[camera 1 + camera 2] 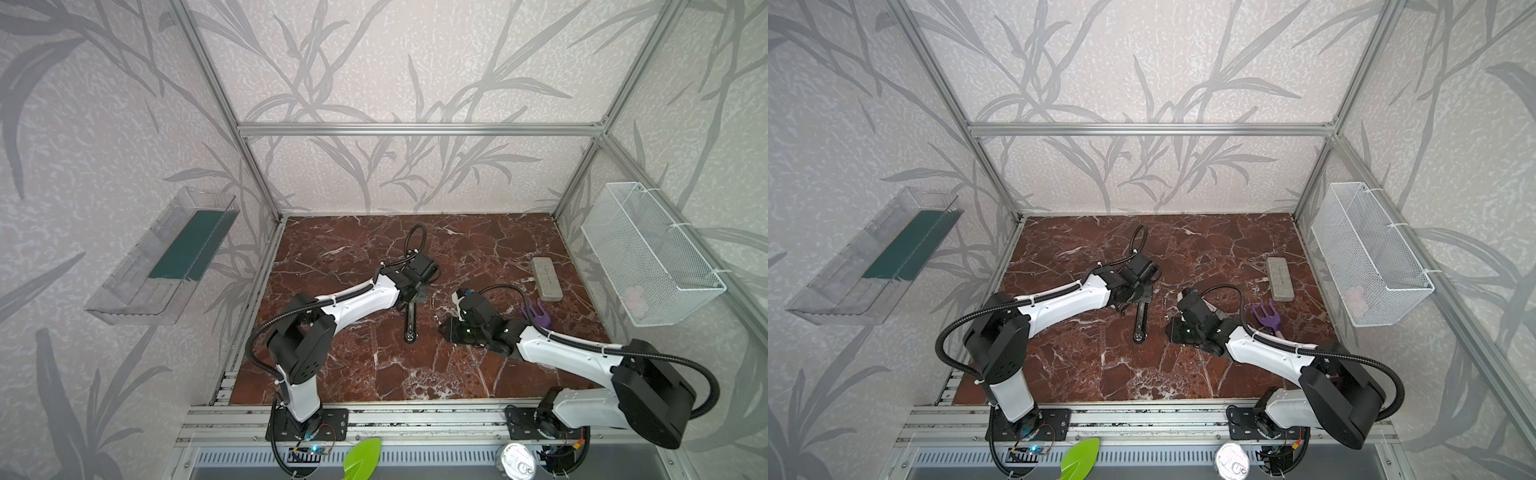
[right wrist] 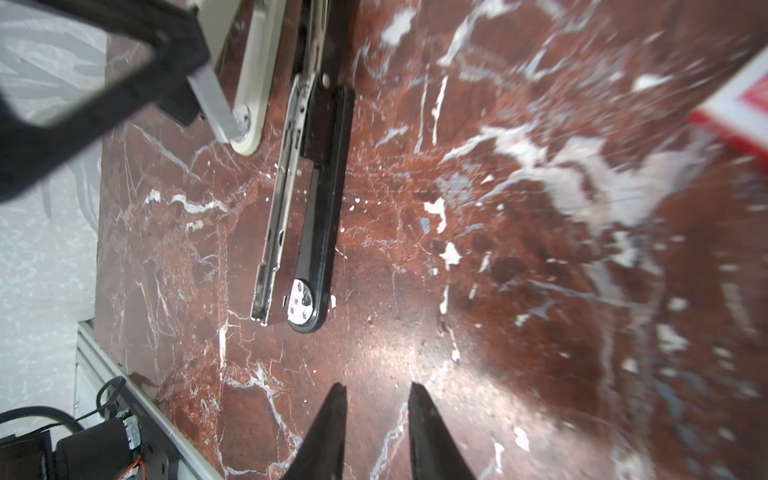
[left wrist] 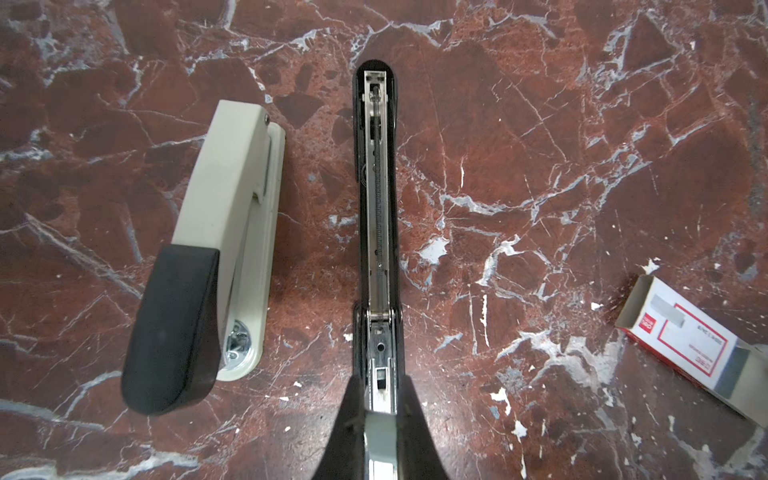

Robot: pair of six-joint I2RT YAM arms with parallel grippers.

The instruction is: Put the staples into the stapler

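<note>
staples box [image 3: 681,332], lower right, is being judged light, crushable, best pinched sidewise; right gripper [image 2: 377,388] ajar, empty; left gripper [image 3: 379,384] clamped on strip of staples.

wallpaper [image 1: 374,62]: grey leaves | tabletop [image 1: 353,374]: red-brown marble | frame [image 1: 415,129]: aluminium

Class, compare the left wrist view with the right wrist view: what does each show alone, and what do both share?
Left wrist only: the whole beige stapler and the staple box with its grey insert sticking out. Right wrist only: the right hand, open and empty, and the frame rail. Shared: the left hand closed on a strip of staples, the opened black stapler, part of the beige stapler, a corner of the box, the marble table.
</note>
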